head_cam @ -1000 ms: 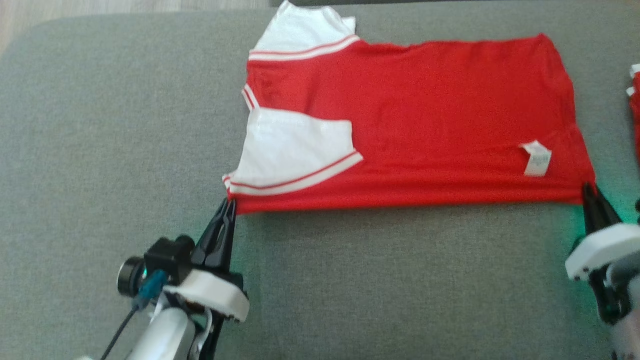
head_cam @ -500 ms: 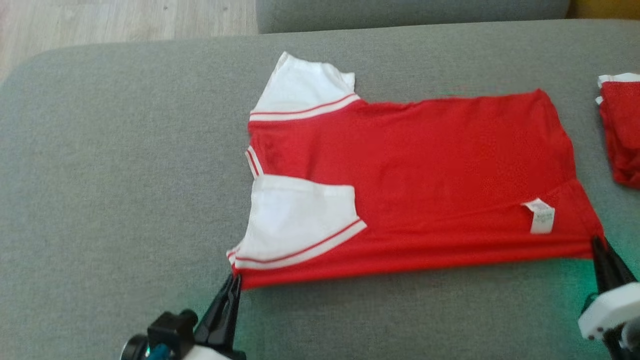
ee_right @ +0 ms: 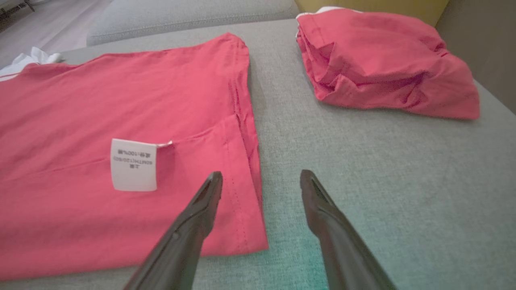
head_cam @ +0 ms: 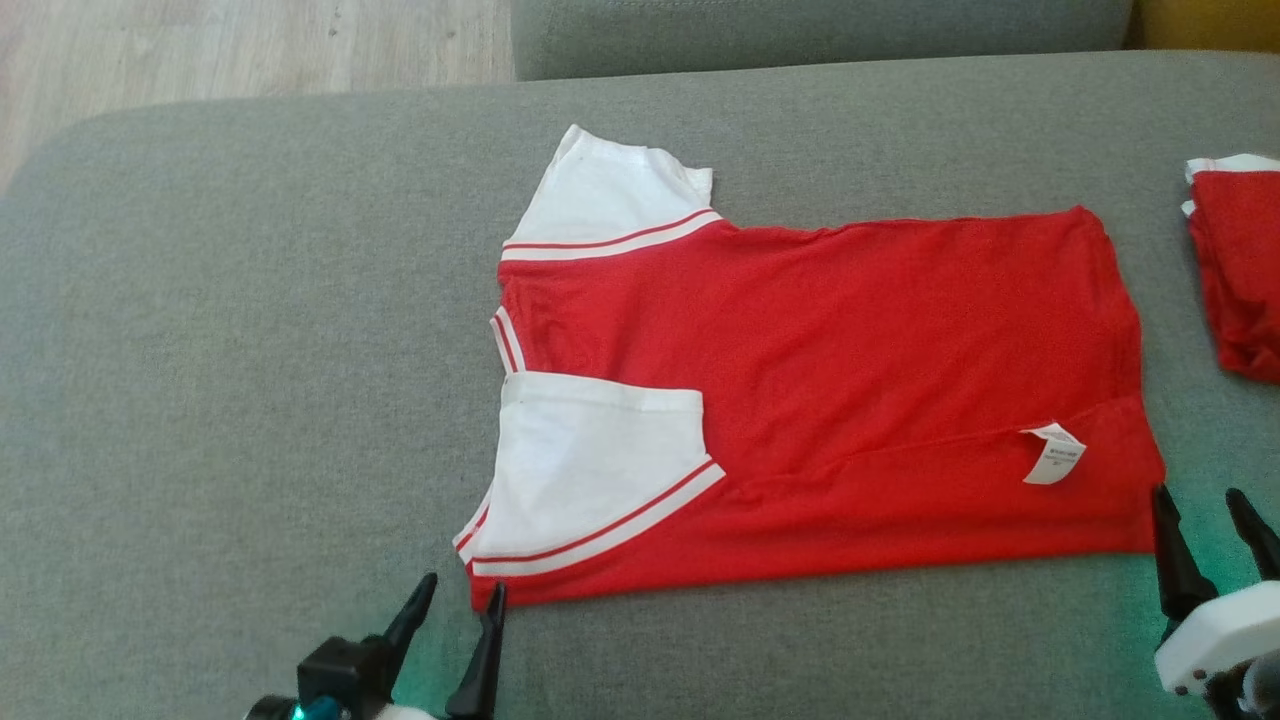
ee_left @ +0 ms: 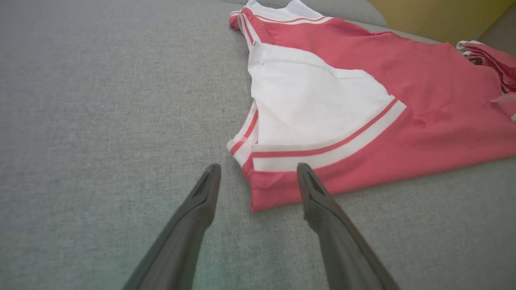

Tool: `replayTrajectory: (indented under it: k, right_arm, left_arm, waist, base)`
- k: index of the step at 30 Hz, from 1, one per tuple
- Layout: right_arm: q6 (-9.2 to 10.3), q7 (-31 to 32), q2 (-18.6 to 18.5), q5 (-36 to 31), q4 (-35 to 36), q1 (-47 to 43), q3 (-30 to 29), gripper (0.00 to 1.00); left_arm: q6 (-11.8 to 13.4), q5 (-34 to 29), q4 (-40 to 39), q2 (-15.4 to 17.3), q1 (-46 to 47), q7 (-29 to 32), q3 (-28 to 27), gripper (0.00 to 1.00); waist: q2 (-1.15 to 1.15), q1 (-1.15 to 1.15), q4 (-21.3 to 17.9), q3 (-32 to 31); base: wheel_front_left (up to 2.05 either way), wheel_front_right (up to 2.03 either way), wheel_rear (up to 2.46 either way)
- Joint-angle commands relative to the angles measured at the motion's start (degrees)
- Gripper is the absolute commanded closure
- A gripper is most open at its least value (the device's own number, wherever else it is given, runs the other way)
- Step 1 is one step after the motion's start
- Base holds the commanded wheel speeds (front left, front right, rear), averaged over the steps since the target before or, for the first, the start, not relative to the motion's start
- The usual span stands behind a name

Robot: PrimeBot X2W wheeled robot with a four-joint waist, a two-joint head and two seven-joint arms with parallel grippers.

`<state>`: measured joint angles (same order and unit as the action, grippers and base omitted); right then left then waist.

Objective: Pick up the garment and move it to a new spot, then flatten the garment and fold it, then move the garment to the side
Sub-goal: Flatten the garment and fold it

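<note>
Head view: a red garment (head_cam: 820, 400) with white sleeves lies flat across the middle of a grey sofa cushion (head_cam: 250, 350). A strip along its near long edge looks doubled over, which would explain the care label (head_cam: 1053, 455) lying face up near the hem. The left pincer (head_cam: 463, 585) stands open and empty at the near sleeve-end corner. The right pincer (head_cam: 1197, 492) is likewise open and empty just off the near hem corner. Whether either finger touches the cloth cannot be told. Stationing one pincer at each end of the long edge suits moving that edge evenly, without bunching. A second red garment (head_cam: 1240, 270), already bundled, sits at the cushion's right edge, probably marking the put-aside spot. Folding appears partway done.
</note>
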<state>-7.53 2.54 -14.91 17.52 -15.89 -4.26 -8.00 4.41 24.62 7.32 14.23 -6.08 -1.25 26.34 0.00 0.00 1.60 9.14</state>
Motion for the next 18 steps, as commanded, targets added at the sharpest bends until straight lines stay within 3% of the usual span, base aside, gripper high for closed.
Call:
replayTrajectory:
  k: [1, 5, 9, 18]
  right_arm:
    - [0.04, -0.46, -1.16, -0.64, 2.15, 0.09, 0.6, 0.0]
    - [0.04, -1.49, -0.95, -1.19, 3.98, 0.36, 0.45, 0.0]
    - [0.04, -2.17, -0.26, -1.59, 5.46, 1.62, 1.2, 0.0]
    - [0.04, -3.47, 1.52, -2.78, 8.08, 4.1, 2.59, 0.0]
  left_arm:
    - [0.46, -0.47, -1.54, 0.82, 2.64, -0.3, -1.68, 0.0]
    - [0.89, -0.82, -3.12, 1.64, 4.75, -0.31, -2.64, 0.0]
    - [-0.29, -1.21, -4.37, 3.76, 10.42, 1.25, -3.89, 0.0]
    - [-8.98, 0.37, -0.37, 8.79, 33.89, 9.76, -4.76, 0.0]
  waist:
    - [0.0, 0.0, -0.12, -0.12]
    - [0.0, 0.0, -0.73, -0.22]
    - [0.0, 0.0, -1.83, 0.44]
    - [0.0, 0.0, -5.5, 4.63]
  base:
    - [0.0, 0.0, 0.0]
    - [0.0, 0.0, 0.0]
    - [0.0, 0.0, 0.0]
    - [0.0, 0.0, 0.0]
